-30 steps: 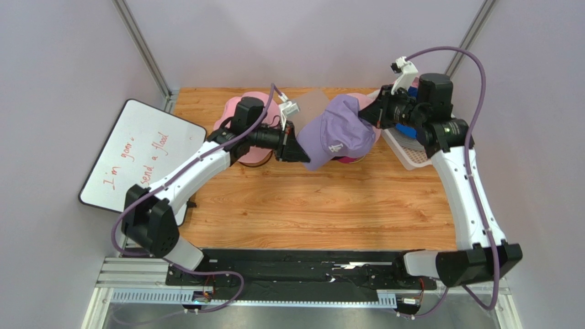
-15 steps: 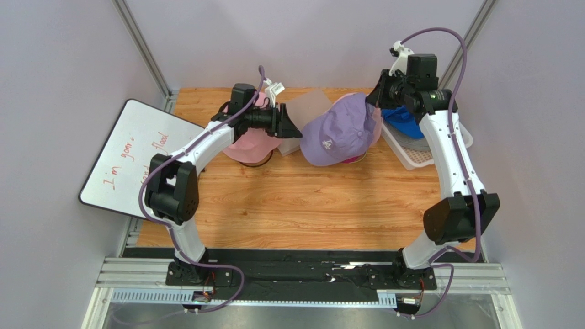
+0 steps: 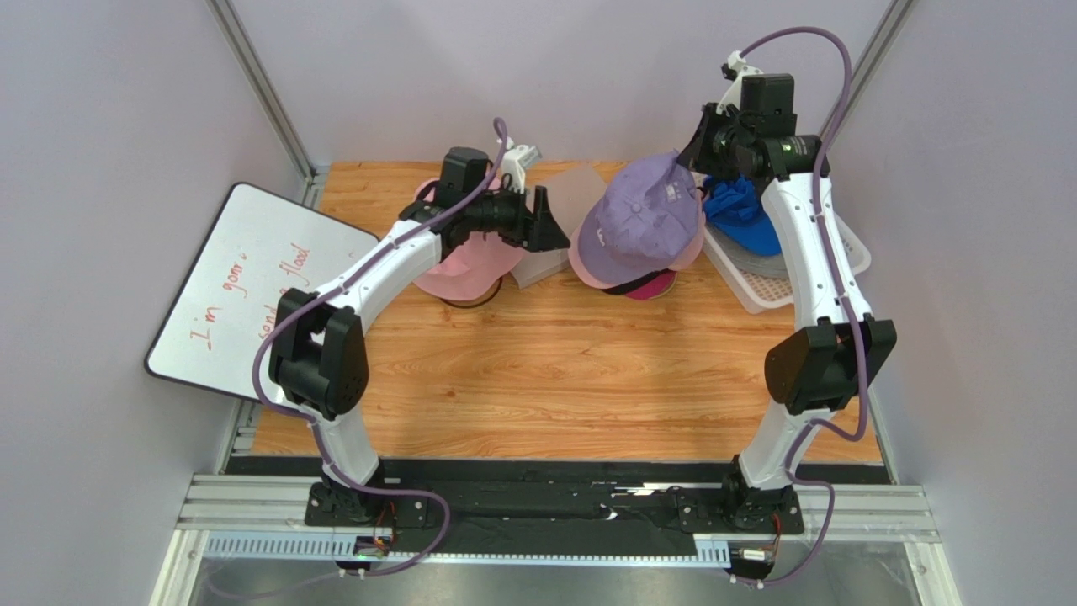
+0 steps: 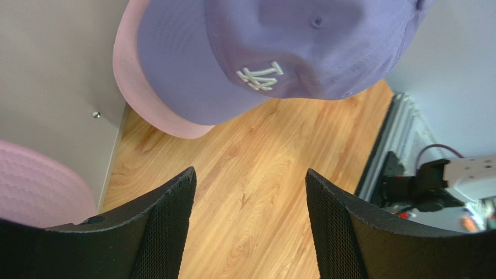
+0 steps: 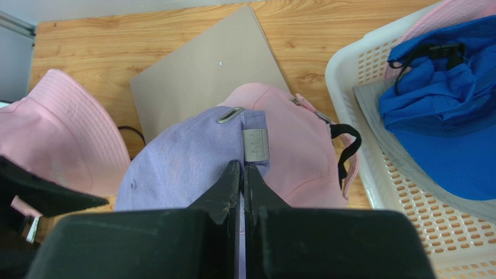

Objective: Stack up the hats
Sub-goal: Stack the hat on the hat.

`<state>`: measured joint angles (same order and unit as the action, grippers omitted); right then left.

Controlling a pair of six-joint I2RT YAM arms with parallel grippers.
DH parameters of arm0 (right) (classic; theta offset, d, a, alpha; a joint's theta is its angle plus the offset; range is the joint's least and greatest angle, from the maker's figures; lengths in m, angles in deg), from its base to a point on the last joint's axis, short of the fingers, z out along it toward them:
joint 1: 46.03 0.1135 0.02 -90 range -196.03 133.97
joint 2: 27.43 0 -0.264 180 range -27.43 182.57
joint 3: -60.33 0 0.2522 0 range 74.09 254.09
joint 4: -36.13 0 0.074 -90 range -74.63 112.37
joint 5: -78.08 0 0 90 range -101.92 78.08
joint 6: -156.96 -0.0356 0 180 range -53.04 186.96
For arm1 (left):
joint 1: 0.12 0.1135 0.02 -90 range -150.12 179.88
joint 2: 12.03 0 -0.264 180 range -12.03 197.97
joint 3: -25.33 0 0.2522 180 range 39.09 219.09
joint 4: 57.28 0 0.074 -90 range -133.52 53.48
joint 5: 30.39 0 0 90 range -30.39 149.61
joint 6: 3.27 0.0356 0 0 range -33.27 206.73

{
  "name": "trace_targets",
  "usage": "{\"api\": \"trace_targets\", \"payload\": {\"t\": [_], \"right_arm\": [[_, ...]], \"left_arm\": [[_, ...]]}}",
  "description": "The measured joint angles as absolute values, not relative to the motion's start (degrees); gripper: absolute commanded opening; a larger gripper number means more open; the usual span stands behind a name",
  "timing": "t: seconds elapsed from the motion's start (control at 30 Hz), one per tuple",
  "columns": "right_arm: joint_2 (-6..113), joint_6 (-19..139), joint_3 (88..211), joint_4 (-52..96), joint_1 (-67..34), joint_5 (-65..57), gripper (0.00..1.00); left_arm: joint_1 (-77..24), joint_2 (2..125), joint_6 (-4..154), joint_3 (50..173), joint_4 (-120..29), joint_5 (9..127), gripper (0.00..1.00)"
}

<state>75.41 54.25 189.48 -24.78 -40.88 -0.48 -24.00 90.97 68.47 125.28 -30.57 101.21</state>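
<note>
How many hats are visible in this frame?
5 clearly: a lavender cap in the right gripper, a pink cap under it, a magenta hat lowest, a pink bucket hat at left, a blue hat in the basket. Other fabric beneath the blue may be more.

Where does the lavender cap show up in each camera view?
Top external: lavender cap upper centre, right of middle.
Left wrist: cap at top centre, logo showing.
Right wrist: cap lower centre-left, pinched in the right gripper.
Shared landmark: pink cap beneath it, in all three.
</note>
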Motion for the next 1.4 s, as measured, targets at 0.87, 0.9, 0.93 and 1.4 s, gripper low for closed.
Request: {"api": "trace_targets", "payload": {"t": [0.87, 0.9, 0.93, 1.4], "right_arm": [[79.00, 54.16, 184.22, -25.31, -46.65, -4.46, 0.00], [79.09, 54.20, 184.08, -25.16, -46.74, -4.44, 0.00], [79.15, 54.23, 183.87, -24.96, -46.79, -4.41, 0.00], [78.36, 54.77, 180.94, -23.76, -46.87, -3.30, 0.00]], "left_arm": [[-40.94, 100.02, 76.84, 151.66, -29.21, 70.31, 0.84], [-41.29, 101.39, 77.00, 152.67, -29.32, 70.09, 0.84], [-41.48, 102.58, 77.11, 153.43, -29.32, 69.98, 0.84], [-41.96, 108.54, 78.72, 154.28, -32.64, 67.07, 0.36]]}}
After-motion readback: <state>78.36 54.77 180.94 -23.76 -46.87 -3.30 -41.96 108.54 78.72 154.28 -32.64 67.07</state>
